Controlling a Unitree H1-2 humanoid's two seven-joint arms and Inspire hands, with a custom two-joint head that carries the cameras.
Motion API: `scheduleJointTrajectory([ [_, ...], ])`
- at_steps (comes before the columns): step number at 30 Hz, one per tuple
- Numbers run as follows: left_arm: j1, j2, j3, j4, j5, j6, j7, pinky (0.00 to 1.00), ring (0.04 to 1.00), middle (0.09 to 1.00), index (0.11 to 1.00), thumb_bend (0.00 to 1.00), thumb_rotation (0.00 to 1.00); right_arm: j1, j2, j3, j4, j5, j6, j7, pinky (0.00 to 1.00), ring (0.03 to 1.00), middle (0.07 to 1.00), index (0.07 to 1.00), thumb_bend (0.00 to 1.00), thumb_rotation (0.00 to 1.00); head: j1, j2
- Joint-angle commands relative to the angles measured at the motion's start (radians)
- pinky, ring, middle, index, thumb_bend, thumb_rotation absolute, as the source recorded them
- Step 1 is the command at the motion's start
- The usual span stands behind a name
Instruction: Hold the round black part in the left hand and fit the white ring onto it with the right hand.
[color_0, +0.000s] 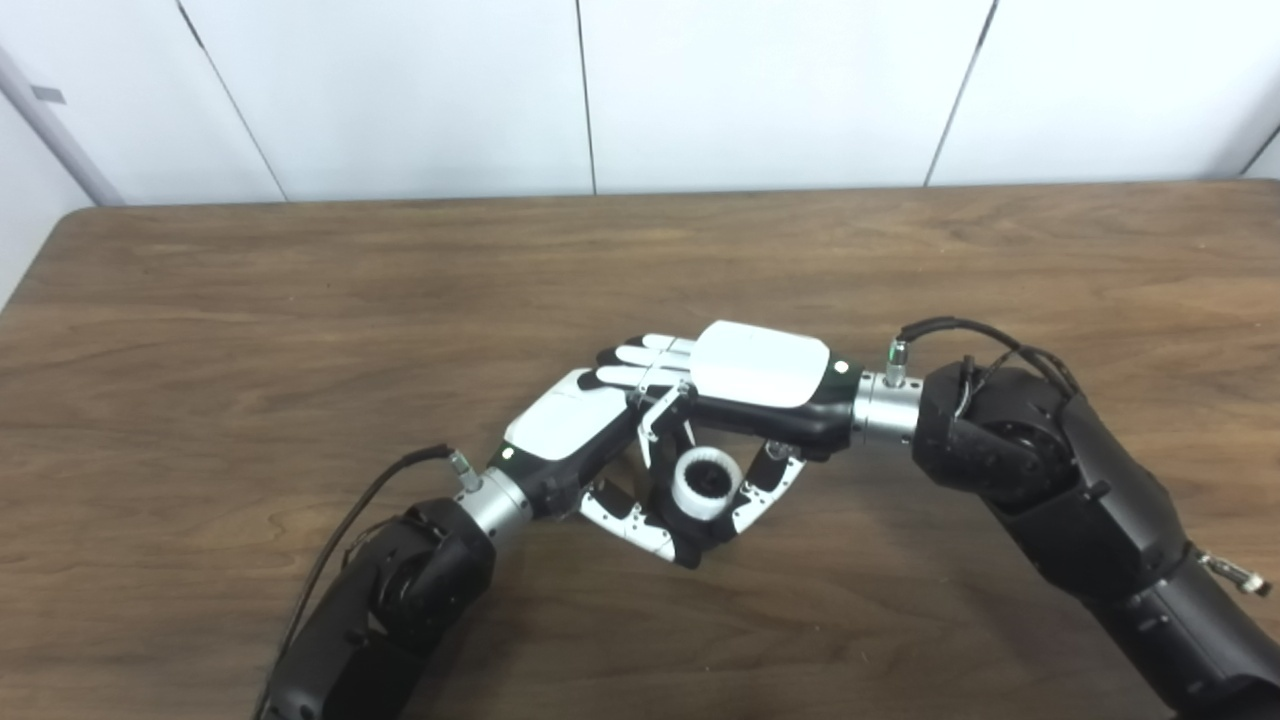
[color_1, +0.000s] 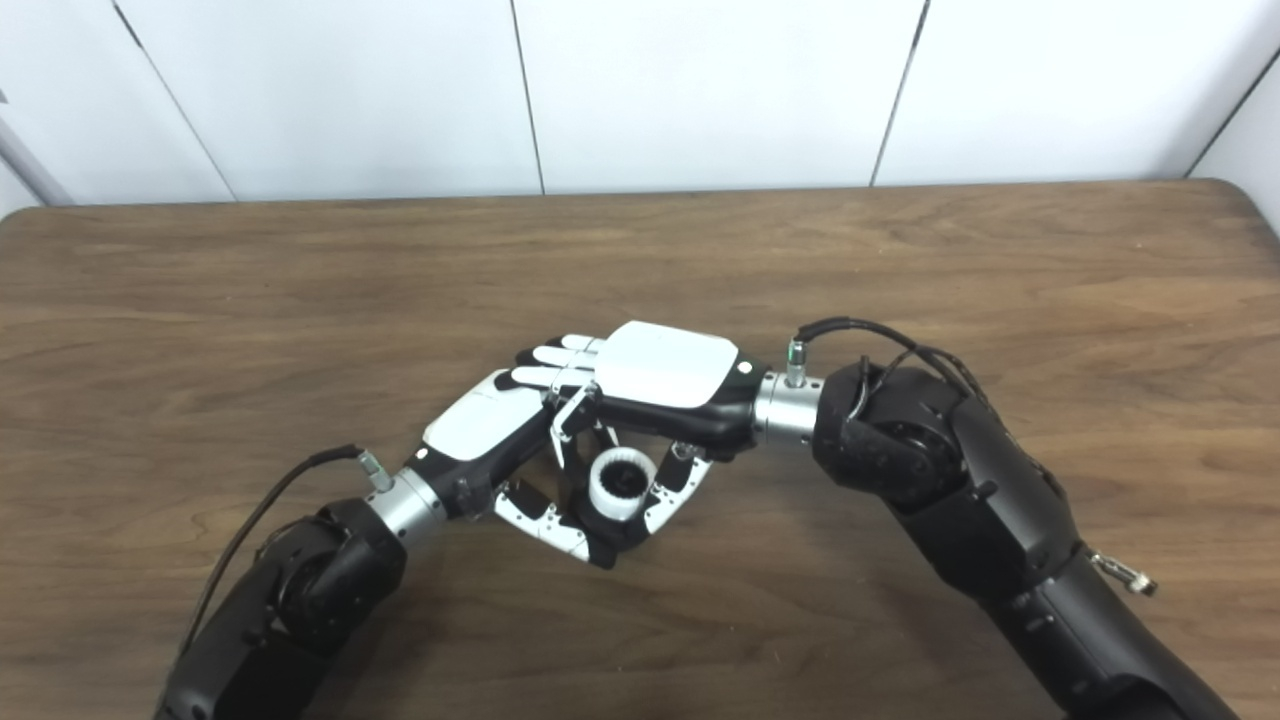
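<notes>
Both hands meet over the middle of the wooden table (color_0: 300, 330). My left hand (color_0: 570, 428) comes in from the lower left, its white back up and its fingers curled under. My right hand (color_0: 757, 372) lies across it from the right, fingers overlapping the left ones. Between the two thumbs sits the white ring (color_0: 706, 484), ribbed on its outside, facing the camera. Its dark centre is the round black part (color_1: 622, 483), mostly hidden by the ring and the fingers. The left thumb (color_0: 628, 522) and right thumb (color_0: 768, 490) press in from either side.
White wall panels (color_0: 640, 90) stand behind the table's far edge. The table's rounded far-left corner (color_0: 80, 215) shows. Thin cables loop off both wrists, left cable (color_0: 370, 495) and right cable (color_0: 985, 335).
</notes>
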Motion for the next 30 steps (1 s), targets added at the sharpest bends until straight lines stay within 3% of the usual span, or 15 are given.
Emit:
scheduleJointTrajectory([
  [1, -0.047, -0.014, 0.01, -0.012, -0.012, -0.052, 0.061, 1.0, 1.0, 0.874, 0.479, 0.52, 0.06, -0.021, -0.011, -0.005, -0.028, 0.009, 0.005, 0.005, 1.0, 1.0, 0.977, 0.492, 0.52, 0.15, 0.001, 0.0],
  [9, -0.063, -0.008, 0.018, 0.061, 0.053, -0.077, 0.138, 1.0, 1.0, 0.856, 0.481, 0.52, 0.05, -0.03, -0.012, -0.008, -0.038, 0.014, 0.016, 0.026, 1.0, 1.0, 0.977, 0.491, 0.52, 0.15, 0.004, 0.0],
  [15, -0.081, 0.009, 0.015, 0.117, 0.088, -0.073, 0.151, 1.0, 1.0, 0.851, 0.481, 0.52, 0.05, -0.039, -0.007, -0.018, -0.033, 0.042, 0.013, 0.013, 1.0, 1.0, 0.965, 0.488, 0.52, 0.14, 0.002, -0.003],
  [29, -0.141, 0.082, -0.029, 0.27, 0.156, -0.142, 0.228, 1.0, 1.0, 0.848, 0.481, 0.52, 0.05, -0.076, 0.001, -0.048, -0.077, 0.065, 0.034, 0.015, 1.0, 1.0, 0.99, 0.491, 0.52, 0.15, 0.0, -0.029],
  [30, -0.143, 0.086, -0.031, 0.279, 0.153, -0.147, 0.231, 1.0, 1.0, 0.85, 0.48, 0.52, 0.05, -0.081, -0.001, -0.055, -0.076, 0.064, 0.032, 0.011, 1.0, 1.0, 0.995, 0.538, 0.76, 0.17, -0.001, -0.03],
])
